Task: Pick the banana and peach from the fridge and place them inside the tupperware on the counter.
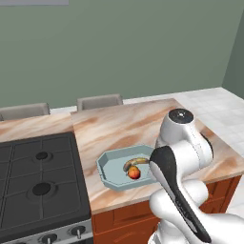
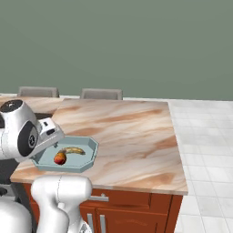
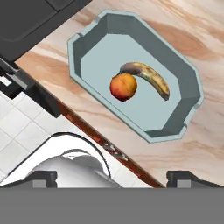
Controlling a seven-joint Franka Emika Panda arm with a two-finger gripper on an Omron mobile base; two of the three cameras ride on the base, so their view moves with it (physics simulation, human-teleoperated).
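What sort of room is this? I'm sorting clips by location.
A home kitchen, most likely: a black gas stovetop sits in a marbled stone counter over red-brown wooden cabinets, and a tupperware of fruit rests on the counter.

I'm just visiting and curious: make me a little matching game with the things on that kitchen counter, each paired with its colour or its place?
Things:
1. banana
2. peach
3. tupperware
4. stovetop

Descriptions:
a. pale blue-grey, with a flared rim
b. black, beside the container on the counter
c. round, orange-red
d. curved, yellow-brown, lying in the container

Pairs: 1-d, 2-c, 3-a, 4-b
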